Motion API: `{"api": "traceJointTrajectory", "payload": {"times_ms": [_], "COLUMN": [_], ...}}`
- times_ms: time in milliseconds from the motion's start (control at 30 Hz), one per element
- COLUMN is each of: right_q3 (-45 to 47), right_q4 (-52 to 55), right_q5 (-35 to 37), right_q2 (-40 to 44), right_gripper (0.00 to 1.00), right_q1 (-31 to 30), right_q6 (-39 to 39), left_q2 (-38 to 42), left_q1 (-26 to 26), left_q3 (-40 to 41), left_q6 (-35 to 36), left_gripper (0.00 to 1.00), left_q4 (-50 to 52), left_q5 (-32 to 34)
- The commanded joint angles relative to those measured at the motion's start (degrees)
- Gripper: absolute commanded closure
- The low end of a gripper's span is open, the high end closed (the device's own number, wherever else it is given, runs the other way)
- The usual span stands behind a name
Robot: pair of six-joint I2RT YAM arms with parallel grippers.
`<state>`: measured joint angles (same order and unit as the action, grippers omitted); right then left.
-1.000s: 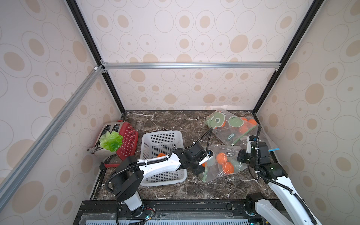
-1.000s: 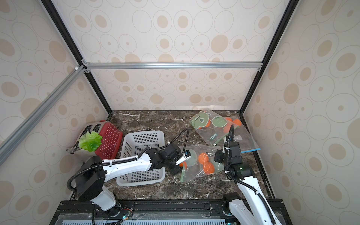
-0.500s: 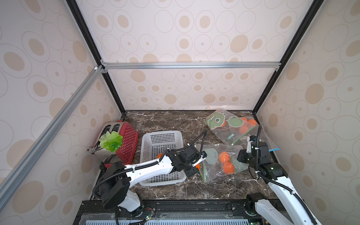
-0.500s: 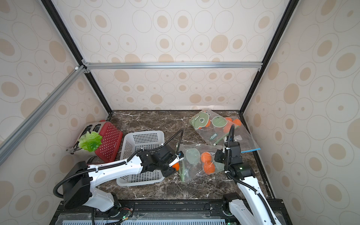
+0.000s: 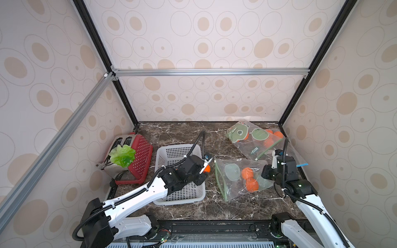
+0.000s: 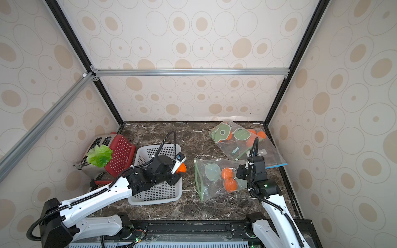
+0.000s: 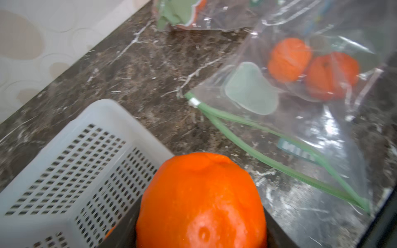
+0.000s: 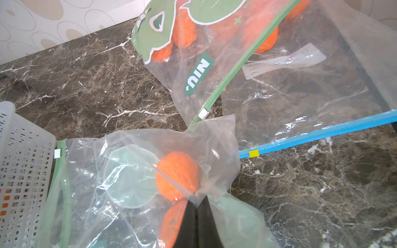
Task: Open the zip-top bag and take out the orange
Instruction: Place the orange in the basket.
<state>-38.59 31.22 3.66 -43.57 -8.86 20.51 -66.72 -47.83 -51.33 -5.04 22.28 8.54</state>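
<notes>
Left tool holds orange at basket edge.

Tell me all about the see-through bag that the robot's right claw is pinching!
The bag is clear, crinkly plastic with a pale green picture printed on it. Its green zip strip, with a small white slider at one end, gapes open toward the basket. Two oranges sit inside. It lies on the dark marble table, and the right gripper, shut, pinches up its closed end.
</notes>
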Motion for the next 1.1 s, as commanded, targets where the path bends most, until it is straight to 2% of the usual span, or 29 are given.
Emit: {"api": "traceJointTrajectory", "payload": {"times_ms": [0, 133, 267, 400, 467, 600, 800, 967, 1067], "right_q3": [0.71, 0.84, 0.94, 1.06, 1.15, 1.23, 1.32, 1.19, 1.24], "right_q4": [-0.41, -0.63, -0.53, -0.57, -0.73, -0.81, -1.08, -1.0, -0.92], "right_q5": [-0.32, -0.47, -0.94, -0.94, -0.95, -1.2, -1.36, -1.46, -1.46], "right_q2": [0.74, 0.84, 0.69, 1.06, 1.11, 0.96, 0.95, 0.73, 0.77], "right_gripper": [1.0, 1.0, 1.0, 1.0, 1.0, 1.0, 1.0, 1.0, 1.0], "right_q1": [0.51, 0.6, 0.56, 0.54, 0.59, 0.6, 0.56, 0.69, 0.62], "right_q6": [0.63, 0.74, 0.83, 0.93, 0.89, 0.94, 0.96, 1.02, 0.99], "left_q2": [0.61, -4.0, -9.46, -17.05, -20.28, -25.64, -30.19, -33.08, -33.5], "left_q1": [5.68, 12.63, 15.12, 18.08, 18.85, 19.6, 19.75, 20.22, 20.21], "left_q3": [0.88, -0.27, -2.27, -5.34, -6.47, -7.96, -7.72, -7.56, -7.74], "left_q6": [-6.66, -10.22, -10.96, -12.1, -12.25, -13.13, -13.51, -14.17, -13.69], "left_gripper": [0.51, 0.53, 0.54, 0.54, 0.54, 0.54, 0.47, 0.46, 0.39], "left_q4": [-3.15, -4.73, -6.83, -7.84, -9.25, -12.18, -14.28, -16.67, -16.86], "left_q5": [4.34, 0.88, 2.06, 0.38, 1.16, -1.84, -1.61, -2.79, -3.21]}}
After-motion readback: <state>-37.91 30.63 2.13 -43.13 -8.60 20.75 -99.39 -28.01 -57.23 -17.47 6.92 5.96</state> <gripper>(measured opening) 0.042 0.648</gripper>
